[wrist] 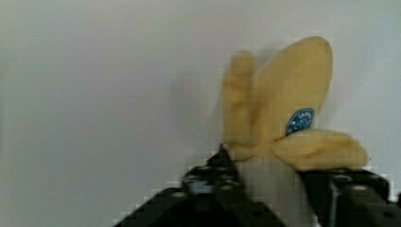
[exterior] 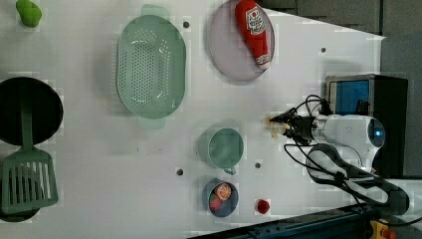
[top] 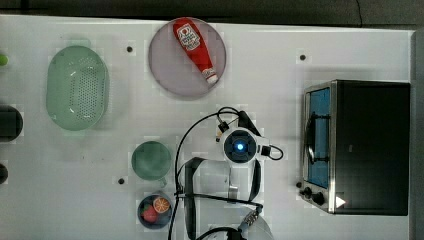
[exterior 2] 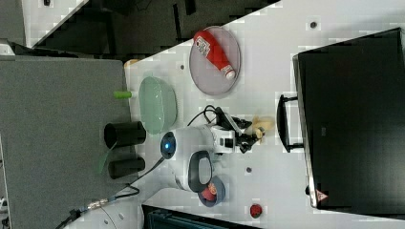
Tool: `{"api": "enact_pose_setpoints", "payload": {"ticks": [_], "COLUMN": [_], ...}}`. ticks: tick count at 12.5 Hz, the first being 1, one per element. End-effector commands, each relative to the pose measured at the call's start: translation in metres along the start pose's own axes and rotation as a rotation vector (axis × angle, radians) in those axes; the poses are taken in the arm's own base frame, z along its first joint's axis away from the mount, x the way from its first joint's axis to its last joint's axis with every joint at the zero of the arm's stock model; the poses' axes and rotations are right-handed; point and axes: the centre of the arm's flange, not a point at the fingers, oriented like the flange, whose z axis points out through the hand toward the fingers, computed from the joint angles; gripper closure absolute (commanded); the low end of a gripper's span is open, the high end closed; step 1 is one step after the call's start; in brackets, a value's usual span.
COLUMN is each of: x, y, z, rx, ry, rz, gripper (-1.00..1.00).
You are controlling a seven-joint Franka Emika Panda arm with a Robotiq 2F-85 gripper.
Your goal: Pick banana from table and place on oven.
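The pale yellow banana [wrist: 283,109], with splayed peel and a blue sticker, lies on the white table [top: 280,80]. My gripper [wrist: 272,170] reaches down over it, and its black fingers press on either side of the banana's pale lower part. In the left view the banana [exterior: 273,130] shows at the tip of the gripper [exterior: 286,125], between the green cup and the oven. The right view has the banana [exterior 2: 261,125] just in front of the oven handle. The black oven [top: 370,145] with its blue glass door stands at the top view's right.
A red ketchup bottle [top: 195,49] lies on a grey plate [top: 167,70]. A green colander [top: 77,87], a green cup [top: 151,160] and a small bowl of fruit [top: 155,210] stand to the top view's left of my arm. Cables loop beside my wrist [top: 240,146].
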Motion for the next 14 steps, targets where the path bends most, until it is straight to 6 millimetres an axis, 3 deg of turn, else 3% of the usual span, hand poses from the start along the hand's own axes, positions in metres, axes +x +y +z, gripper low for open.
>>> {"api": "enact_pose_setpoints", "payload": {"ticks": [1,3,5,11,14], "x": [-0.003,0.003,0.005,0.008,0.021], "y": [-0.013,-0.022,-0.03,-0.029,-0.019], "z": [-0.027,-0.063,-0.118,-0.329,-0.387], "rx": [0.048,0.093,0.097,0.066,0.02], "ry": [0.023,0.05,0.045,0.013,-0.023], "rz": [0.032,0.032,0.026,0.018,0.045], "gripper": [0.48,0.48,0.48,0.48,0.48]}}
